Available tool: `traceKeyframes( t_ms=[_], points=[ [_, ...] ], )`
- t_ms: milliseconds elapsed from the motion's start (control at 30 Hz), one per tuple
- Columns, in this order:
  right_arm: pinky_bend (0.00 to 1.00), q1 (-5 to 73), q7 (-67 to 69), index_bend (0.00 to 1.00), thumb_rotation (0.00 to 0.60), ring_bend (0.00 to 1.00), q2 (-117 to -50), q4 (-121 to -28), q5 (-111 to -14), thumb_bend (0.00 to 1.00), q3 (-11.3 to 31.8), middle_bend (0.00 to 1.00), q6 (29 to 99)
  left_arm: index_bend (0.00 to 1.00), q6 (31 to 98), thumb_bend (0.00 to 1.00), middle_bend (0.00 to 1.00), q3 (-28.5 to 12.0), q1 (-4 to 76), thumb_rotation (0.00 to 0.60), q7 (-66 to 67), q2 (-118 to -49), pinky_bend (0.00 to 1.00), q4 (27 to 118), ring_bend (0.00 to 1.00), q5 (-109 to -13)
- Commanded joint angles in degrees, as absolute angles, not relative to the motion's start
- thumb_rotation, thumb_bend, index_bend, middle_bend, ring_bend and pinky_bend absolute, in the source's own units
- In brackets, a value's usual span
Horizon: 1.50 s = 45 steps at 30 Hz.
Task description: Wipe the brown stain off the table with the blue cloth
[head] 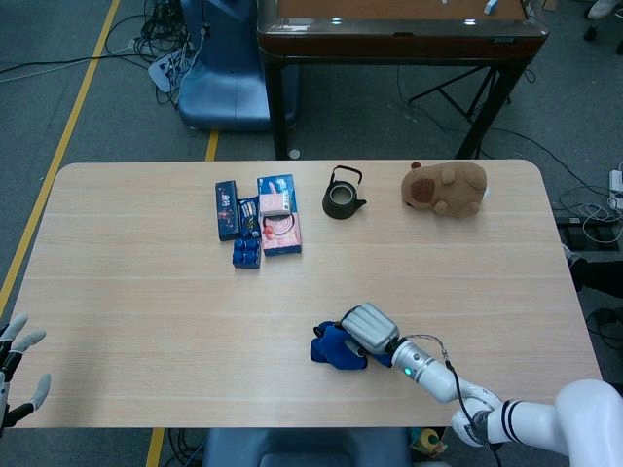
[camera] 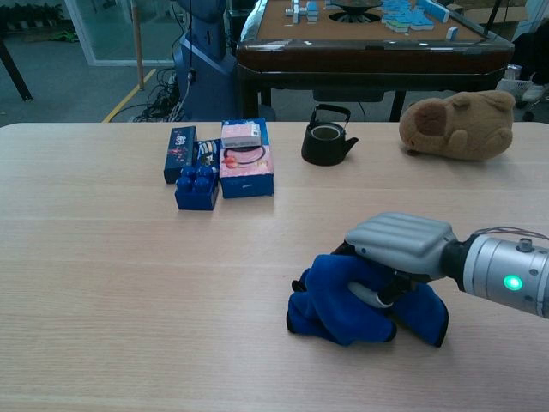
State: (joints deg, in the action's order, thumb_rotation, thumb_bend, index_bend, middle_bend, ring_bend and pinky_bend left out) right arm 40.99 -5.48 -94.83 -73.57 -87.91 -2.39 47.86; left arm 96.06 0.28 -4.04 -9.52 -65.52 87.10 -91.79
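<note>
The blue cloth (camera: 360, 307) lay bunched in folds on the table (camera: 129, 283), pressed beneath my right robot hand (camera: 399, 245).

No readable text, brand, number or sign in either view. Blue and pink boxes (camera: 246, 159) on surface: printed pictures and small marks visible, letters too small and blurred to read. Narrow dark blue box (camera: 178, 142) beside them: coloured print, not legible. Tiles on far brown table (camera: 403, 13): marks on them, cannot read. Right arm near wrist: green light (camera: 514, 282) only, no label visible.
</note>
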Motion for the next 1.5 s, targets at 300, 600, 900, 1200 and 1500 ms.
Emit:
traceKeyframes(
  t_ms=[300,600,900,1200,1500],
  points=[
    [0.57,41.39,-4.7,0.74,0.6,0.51,-93.62,-77.61,-91.71,0.66,-5.24,0.64,48.26,0.21,95.82,0.36,0.05,0.31,-3.82,0.6,-9.27,-65.52,0.05,87.23,0.04,-92.04],
    [0.58,41.51,-6.18,0.74,0.6,0.51,-95.15,-68.97,-87.25,0.66,-2.55,0.64,46.25,0.21,95.88,0.36,0.05,0.32,-3.82,0.6,-9.02,-65.53,0.05,87.45,0.04,-92.1],
    [0.58,41.74,-8.01,0.74,0.6,0.51,-96.34,-61.26,-81.77,0.66,2.04,0.64,45.84,0.21,96.0,0.36,0.05,0.3,-3.88,0.6,-9.11,-65.48,0.05,87.44,0.04,-92.09],
    [0.58,42.09,-9.31,0.74,0.6,0.51,-96.45,-57.74,-77.07,0.66,6.71,0.64,47.03,0.21,96.51,0.36,0.05,0.24,-4.11,0.6,-9.44,-65.31,0.05,87.41,0.04,-92.1],
    [0.58,41.64,-7.57,0.74,0.6,0.51,-94.08,-61.18,-73.69,0.66,12.66,0.64,52.99,0.21,96.46,0.36,0.05,0.24,-4.0,0.6,-9.37,-65.37,0.05,87.39,0.04,-92.32]
  ],
)
